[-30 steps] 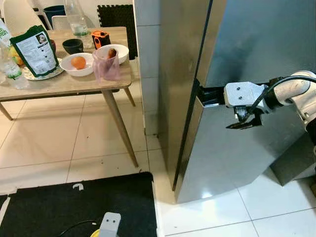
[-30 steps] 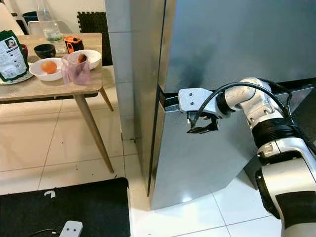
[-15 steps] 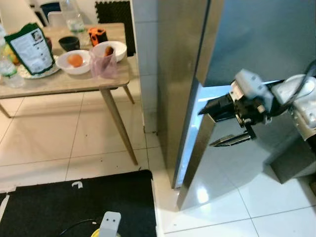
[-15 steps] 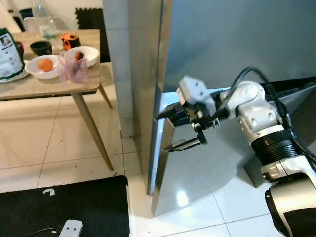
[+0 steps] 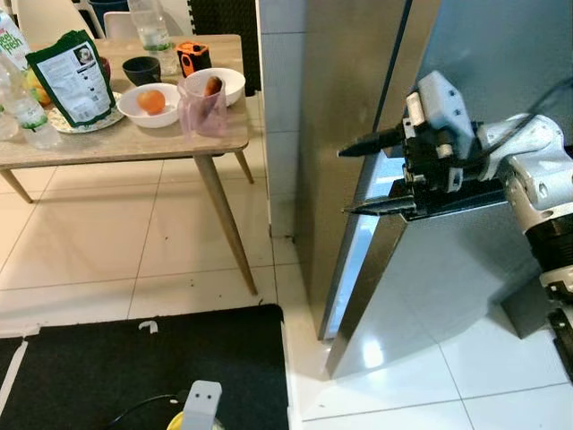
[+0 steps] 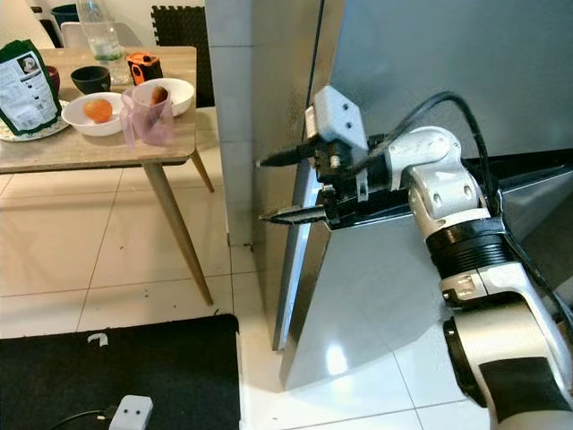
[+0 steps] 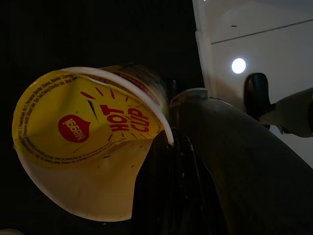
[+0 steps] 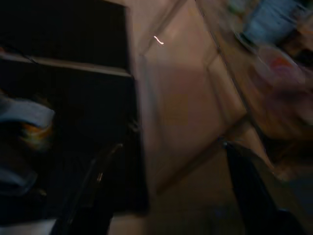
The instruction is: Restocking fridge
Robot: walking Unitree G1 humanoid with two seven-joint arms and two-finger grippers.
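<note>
While the lower door stands only a little ajar, the risks read left to right like this:

Tabletop [image 5: 134,148]: upper left of the left eye view; it carries a green snack bag [image 5: 70,79], a white bowl with an orange [image 5: 148,103], a pink plastic cup [image 5: 205,106] and a second white bowl [image 5: 224,82]. All sit well apart from the fridge, so this stock has yet to be fetched.

Left pincer [image 7: 183,161]: closed on a yellow Maggi Hot Cup [image 7: 90,142], seen in the left wrist view against darkness. The peeled-looking lid edge suggests a light, crushable cup; a tighter squeeze could buckle it, a looser one could drop it.

Fridge [image 5: 345,107]: steel body at centre of the left eye view, with a lit gap along the lower door [image 5: 421,287].

Right pincer [image 5: 369,176]: centre right, fingers spread apart, above the door's top corner and pointing left past it, gripping nothing. The hold looks like a hook, not a clamp, so the fingers could slip off and let the door swing shut.

Clearance: the door may be too narrowly open for the cup to pass.
</note>
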